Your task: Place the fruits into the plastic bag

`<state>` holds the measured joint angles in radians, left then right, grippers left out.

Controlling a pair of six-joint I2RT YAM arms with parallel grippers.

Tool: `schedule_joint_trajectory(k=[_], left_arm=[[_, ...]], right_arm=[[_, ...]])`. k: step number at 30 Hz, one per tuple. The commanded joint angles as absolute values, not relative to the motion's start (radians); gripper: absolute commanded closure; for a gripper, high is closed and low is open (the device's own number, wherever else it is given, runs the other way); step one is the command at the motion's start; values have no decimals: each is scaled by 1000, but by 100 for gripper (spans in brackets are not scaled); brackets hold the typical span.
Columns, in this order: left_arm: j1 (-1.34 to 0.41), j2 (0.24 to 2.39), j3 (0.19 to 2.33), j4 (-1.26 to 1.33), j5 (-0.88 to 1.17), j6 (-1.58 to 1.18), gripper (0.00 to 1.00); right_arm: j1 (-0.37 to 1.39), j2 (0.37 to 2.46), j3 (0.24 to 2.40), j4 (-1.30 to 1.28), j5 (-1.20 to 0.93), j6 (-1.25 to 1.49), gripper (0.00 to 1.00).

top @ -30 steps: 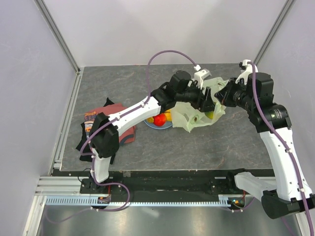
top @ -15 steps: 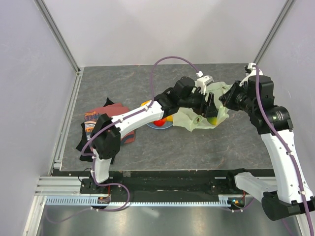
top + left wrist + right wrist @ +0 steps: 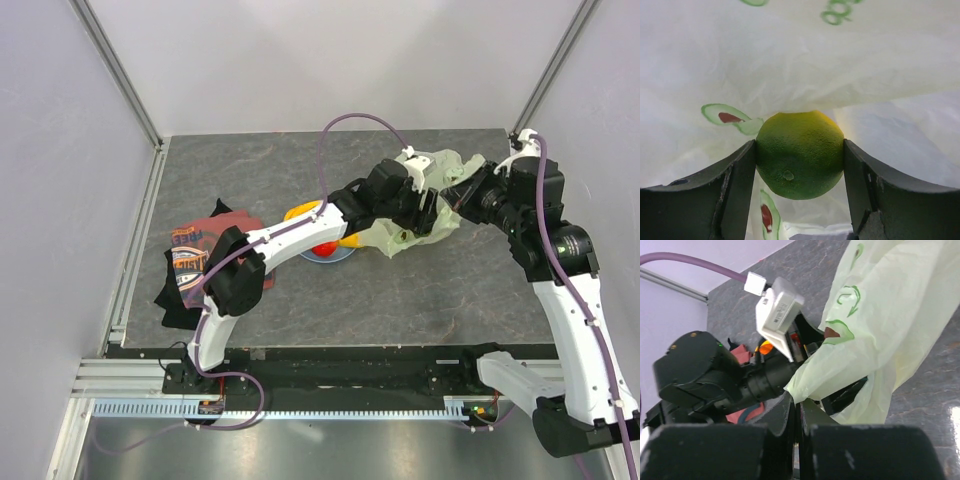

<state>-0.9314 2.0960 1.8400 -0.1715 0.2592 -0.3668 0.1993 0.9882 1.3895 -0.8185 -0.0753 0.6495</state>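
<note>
My left gripper (image 3: 800,167) is shut on the green round fruit (image 3: 800,155) and holds it inside the pale yellow-green plastic bag (image 3: 790,60), whose avocado-printed film fills that view. From above, the left gripper (image 3: 424,212) shows at the bag (image 3: 440,172) at the back right. My right gripper (image 3: 798,401) is shut on a bunched edge of the bag (image 3: 890,315) and holds it up; it also shows from above (image 3: 463,196). A red fruit (image 3: 325,248), a banana (image 3: 351,240) and an orange-red fruit (image 3: 301,212) lie on the blue plate (image 3: 318,258).
A red printed T-shirt (image 3: 190,262) lies at the left of the table. The left arm (image 3: 290,232) stretches over the plate towards the bag. White walls and metal rails close the table in on three sides.
My left gripper has pushed further right, deeper into the bag, with the green fruit. The bag and my right gripper have barely moved.
</note>
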Motion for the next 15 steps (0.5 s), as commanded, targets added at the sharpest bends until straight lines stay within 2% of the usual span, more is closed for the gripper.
schedule_joint_trajectory(k=[1,15], left_arm=[[-927,2115,1890,-253,99,-285,49],[-876,2074,1924,-373,-112,-228,48]], right_arm=[[201,1002,1388,-741,-117,706,96],[201,979,1362,-851,78,608,95]])
